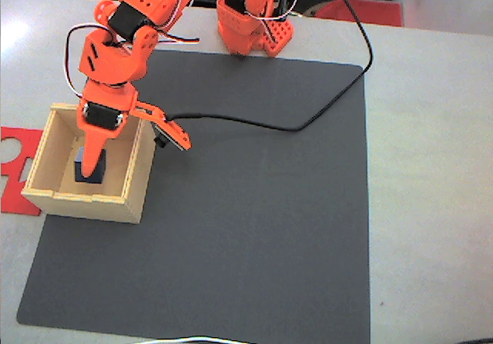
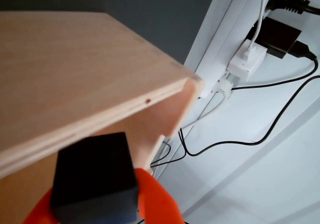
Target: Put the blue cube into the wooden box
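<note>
The wooden box (image 1: 131, 194) stands at the left edge of the dark mat in the fixed view. Over its floor is the blue cube (image 1: 88, 171), very dark. My orange gripper (image 1: 137, 159) reaches down into the box and is closed on the cube, holding it. In the wrist view the cube (image 2: 95, 176) sits against the orange finger (image 2: 155, 204), below the pale plywood wall of the box (image 2: 75, 83).
A flat red cut-out plate (image 1: 14, 167) lies left of the box. The dark mat (image 1: 254, 221) spreads to the right. A black cable (image 1: 308, 121) crosses its far part, and the arm's base (image 1: 250, 25) stands at the back. The wrist view shows a power strip with cables (image 2: 250, 58).
</note>
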